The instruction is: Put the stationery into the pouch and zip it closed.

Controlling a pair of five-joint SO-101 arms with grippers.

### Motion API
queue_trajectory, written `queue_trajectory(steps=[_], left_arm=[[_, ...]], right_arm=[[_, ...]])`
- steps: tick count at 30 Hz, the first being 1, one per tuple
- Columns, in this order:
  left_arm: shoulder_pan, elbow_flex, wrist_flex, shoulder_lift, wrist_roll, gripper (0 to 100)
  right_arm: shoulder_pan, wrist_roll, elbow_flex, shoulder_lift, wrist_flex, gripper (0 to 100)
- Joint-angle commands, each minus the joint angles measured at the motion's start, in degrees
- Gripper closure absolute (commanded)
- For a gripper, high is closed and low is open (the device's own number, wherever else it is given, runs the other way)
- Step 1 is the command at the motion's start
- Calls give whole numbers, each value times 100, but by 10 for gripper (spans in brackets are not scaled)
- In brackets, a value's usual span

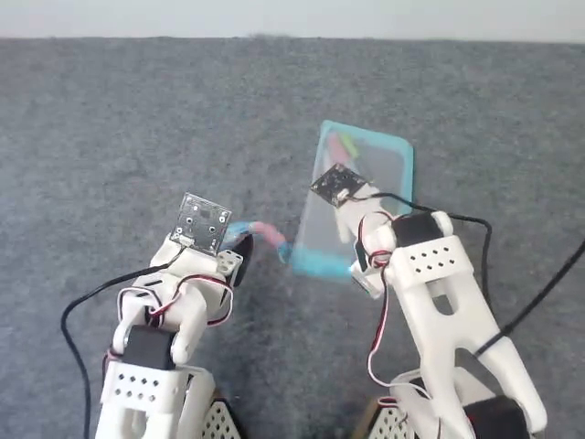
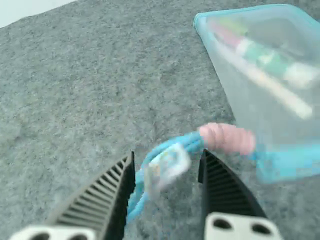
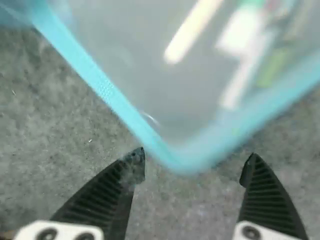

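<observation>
Now: stationery [image 2: 260,62] lies inside the pouch [image 1: 386,169] on the mat [image 1: 137,128]; zipping is in hand.
Left gripper [image 2: 168,154]: jaws apart, straddling the zip pull [image 2: 167,165].
Right gripper [image 3: 195,155]: jaws apart at the pouch's corner.
Next: probably pinch the pull, pin the corner.

High view hangs above the table [image 1: 110,110], looking down, both arms coming in from the near edge, seen from behind, the whole pouch [image 1: 361,197] in frame. Left wrist view rides low behind the left gripper [image 2: 168,154], facing forward and down along its fingers, close to the table, the pouch a little way ahead. Right wrist view sits closer, peering down past the right gripper [image 3: 196,154] at a pouch corner just in front. All three share the pouch; the two wrist cameras come at it from different sides
</observation>
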Motion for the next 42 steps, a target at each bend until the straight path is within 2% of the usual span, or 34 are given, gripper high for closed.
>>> queue_trajectory(steps=[1, 9, 13, 16, 25, 28, 33, 37, 42], left_arm=[[0, -84, -202, -70, -26, 801], [-18, -101, -202, -70, -26, 801], [-536, -233, -352, -79, 308, 801], [-923, -365, -325, -79, 422, 799], [-967, -365, -378, -79, 782, 797], [-976, -356, -466, -79, 791, 797], [-976, -356, -475, -149, 1160, 795], [-958, -4, -457, -993, 1196, 770], [-923, 699, -299, -2629, 1169, 771]], right_arm=[[-40, -220, -703, -198, 277, 699], [-31, -712, -985, -207, 382, 700], [-22, -1002, -782, -716, 189, 719], [-22, -985, -237, -1420, -189, 775], [-13, -976, 1635, -3327, -1253, 954], [75, -976, 1987, -3846, -1297, 964], [760, -976, 2532, -4567, -1314, 964], [1051, -976, 3095, -5059, -1323, 964], [1068, -976, 3912, -5780, -1710, 964]])
